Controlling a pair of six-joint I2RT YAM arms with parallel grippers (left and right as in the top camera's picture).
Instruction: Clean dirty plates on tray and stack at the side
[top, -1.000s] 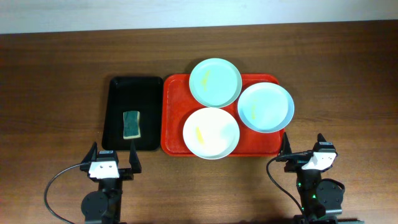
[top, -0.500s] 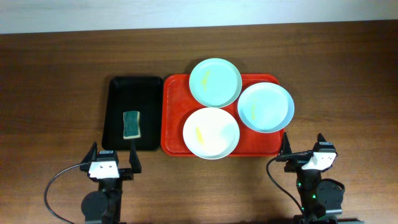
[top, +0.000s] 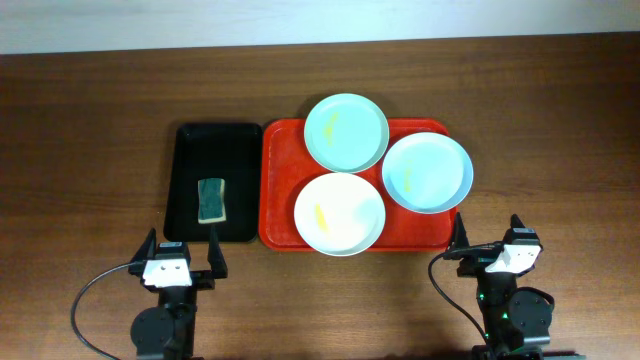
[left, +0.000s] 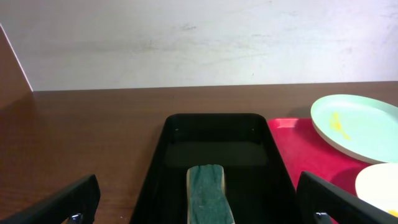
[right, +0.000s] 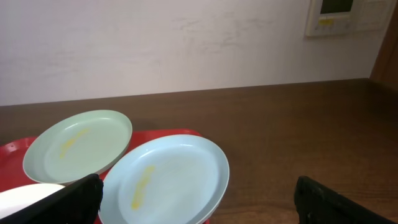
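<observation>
Three plates lie on the red tray (top: 281, 190): a mint green plate (top: 346, 132) at the back, a pale blue plate (top: 427, 172) at the right, a white plate (top: 339, 213) at the front. Each has a yellow smear. My left gripper (top: 184, 257) is open and empty at the table's front, just short of the black tray. My right gripper (top: 488, 238) is open and empty, just in front of the red tray's right corner. The right wrist view shows the blue plate (right: 163, 183) and green plate (right: 78, 144) ahead of the jaws (right: 199, 211).
A black tray (top: 188, 160) stands left of the red tray, holding a green sponge (top: 210, 199). The left wrist view shows the sponge (left: 208, 193) between my open fingers (left: 199, 211), with the black tray's rim (left: 155, 163) around it. Bare wooden table lies all around.
</observation>
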